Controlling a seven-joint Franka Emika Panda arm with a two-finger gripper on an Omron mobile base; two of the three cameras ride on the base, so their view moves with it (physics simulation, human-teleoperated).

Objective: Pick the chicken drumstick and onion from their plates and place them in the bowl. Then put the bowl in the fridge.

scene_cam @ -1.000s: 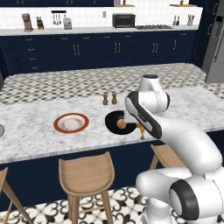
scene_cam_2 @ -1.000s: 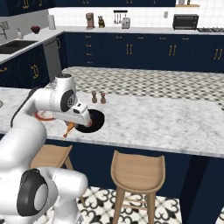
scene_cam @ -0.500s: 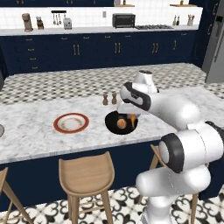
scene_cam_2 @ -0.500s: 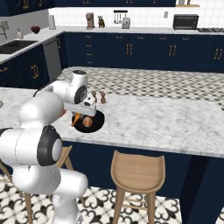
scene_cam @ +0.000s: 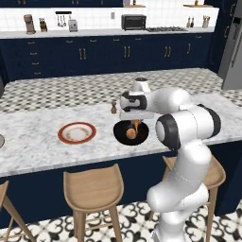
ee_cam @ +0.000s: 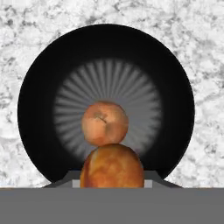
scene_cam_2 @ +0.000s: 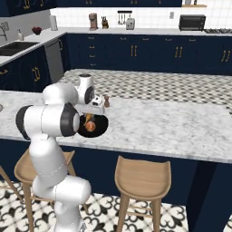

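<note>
The gripper (scene_cam: 136, 124) has swung from beside the bowl (scene_cam: 131, 133) to directly above it, jaws partly closed on the chicken drumstick (ee_cam: 112, 166). The onion (ee_cam: 105, 123) already lies in the bowl's centre, so release seems next, though the fingertips are hidden.

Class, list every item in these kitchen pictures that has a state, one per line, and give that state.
Bowl: on the counter, holds the onion.
Onion: lying in the bowl.
Drumstick: held above the bowl.
Gripper: shut on the drumstick.
Red-rimmed plate: on the counter, nothing on it.
</note>
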